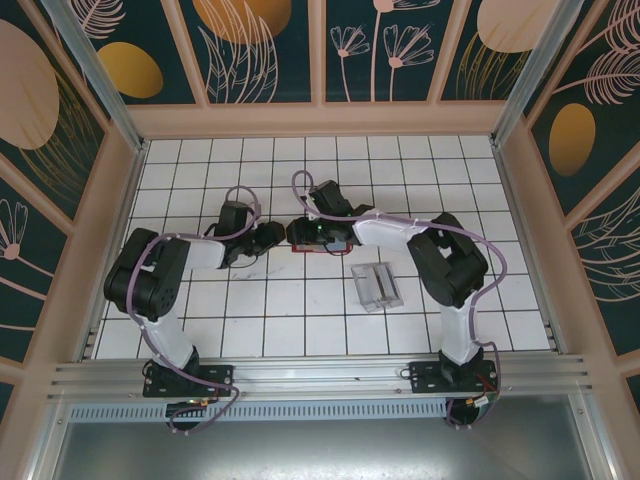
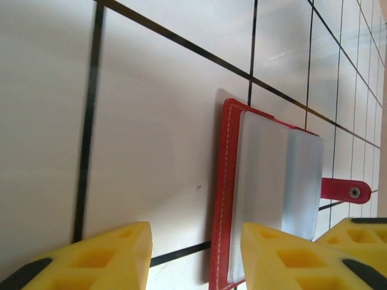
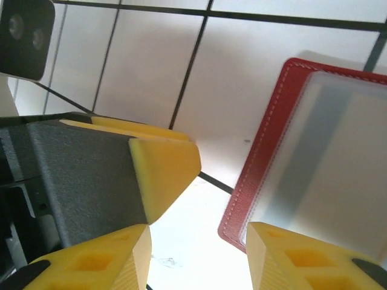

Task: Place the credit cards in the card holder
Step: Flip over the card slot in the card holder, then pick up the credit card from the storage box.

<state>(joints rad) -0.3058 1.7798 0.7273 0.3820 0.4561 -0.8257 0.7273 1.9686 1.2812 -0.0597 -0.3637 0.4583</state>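
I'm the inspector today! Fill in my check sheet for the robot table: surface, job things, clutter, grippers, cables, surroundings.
Surface: white tiled table with black grid lines.
Job's things: red card holder lies flat on the tiles, with its clasp tab sticking out. A pale grey-blue rectangle lies on its face; card or lining, I cannot tell.
Clutter: clear slotted tray, apart from the holder.
Grippers: left gripper and right gripper are both open, low by the holder, holding nothing.
Cables: purple cables run along both arms.
Surroundings: teal flower-patterned walls; metal rail at the near edge.
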